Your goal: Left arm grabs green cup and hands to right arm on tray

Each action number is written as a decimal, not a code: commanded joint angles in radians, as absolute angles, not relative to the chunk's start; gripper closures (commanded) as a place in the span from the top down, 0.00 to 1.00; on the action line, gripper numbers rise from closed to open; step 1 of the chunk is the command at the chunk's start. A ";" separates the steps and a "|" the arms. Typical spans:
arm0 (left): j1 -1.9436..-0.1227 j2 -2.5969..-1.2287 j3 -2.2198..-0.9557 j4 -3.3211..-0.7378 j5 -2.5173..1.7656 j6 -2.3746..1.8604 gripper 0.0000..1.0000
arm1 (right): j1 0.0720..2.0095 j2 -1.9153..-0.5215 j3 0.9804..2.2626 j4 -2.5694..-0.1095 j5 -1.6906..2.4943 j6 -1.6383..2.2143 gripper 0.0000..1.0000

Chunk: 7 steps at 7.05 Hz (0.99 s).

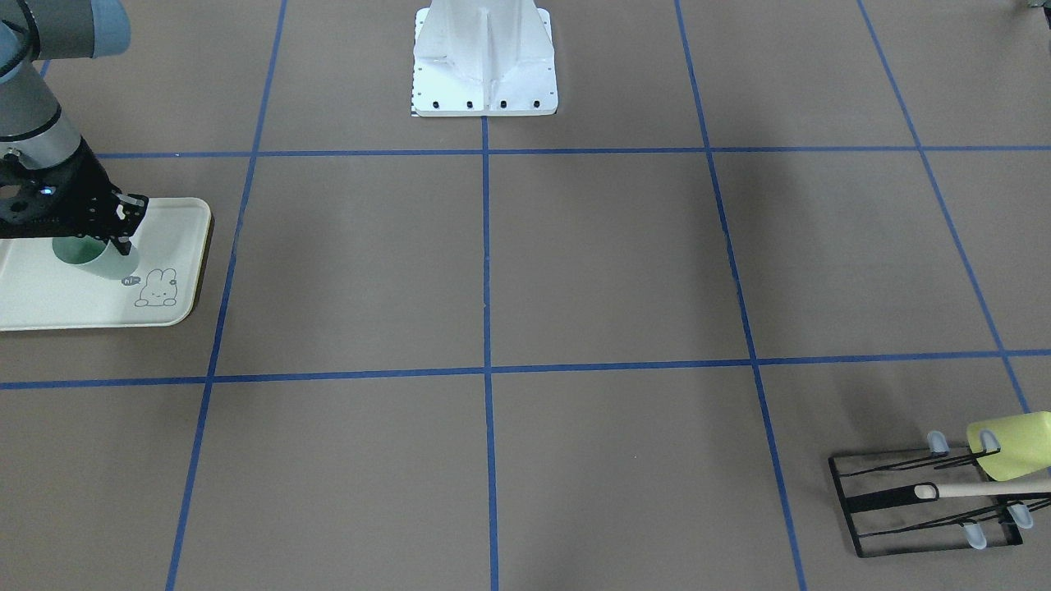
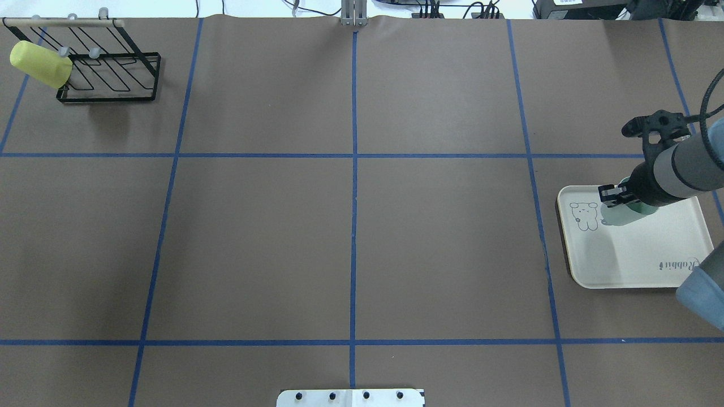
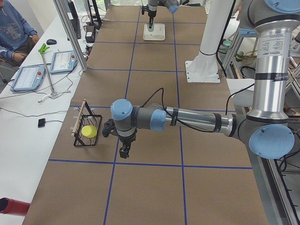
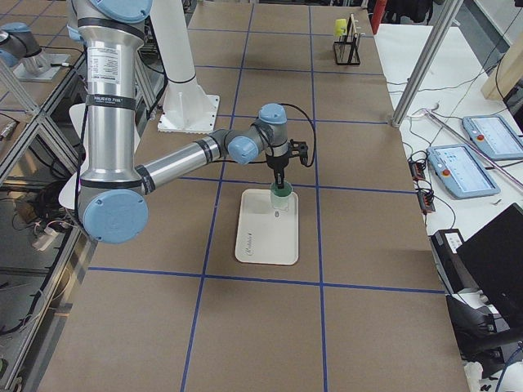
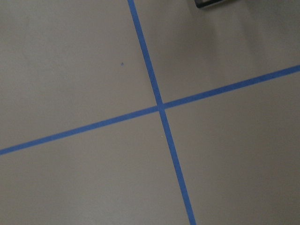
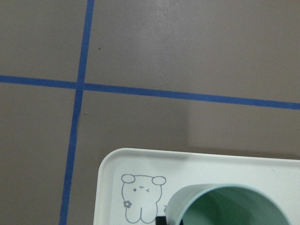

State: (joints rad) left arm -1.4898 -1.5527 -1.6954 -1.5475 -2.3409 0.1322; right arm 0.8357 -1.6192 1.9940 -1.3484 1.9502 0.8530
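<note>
I count two cups from here: one green cup point(image 2: 617, 216) at the right edge of the overhead view and one yellow cup point(image 2: 39, 63) at its upper left. One tray point(image 2: 633, 254), one wire rack point(image 2: 107, 99). Two arms: right arm point(image 4: 180, 159), left arm point(image 3: 197, 119).

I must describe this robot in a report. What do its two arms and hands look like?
Both arms look alike: the left arm and the right arm are silver-grey tubes with pale-blue joint caps and a white printed label on the upright segment. A black cable runs along each forearm. The left hand and right hand are black, two-fingered.
</note>
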 commanded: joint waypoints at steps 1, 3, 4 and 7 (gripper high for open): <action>-1.489 -1.549 -1.692 -1.548 -2.367 0.126 1.00 | 0.796 -1.621 1.987 -1.335 1.910 0.880 0.99; -1.489 -1.551 -1.687 -1.548 -2.368 0.124 1.00 | 0.799 -1.612 1.990 -1.330 1.902 0.879 0.99; -1.489 -1.551 -1.687 -1.548 -2.368 0.126 1.00 | 0.817 -1.606 1.993 -1.335 1.904 0.870 0.99; -1.489 -1.549 -1.684 -1.549 -2.368 0.126 1.00 | 1.102 -1.502 1.979 -1.568 2.061 0.465 0.99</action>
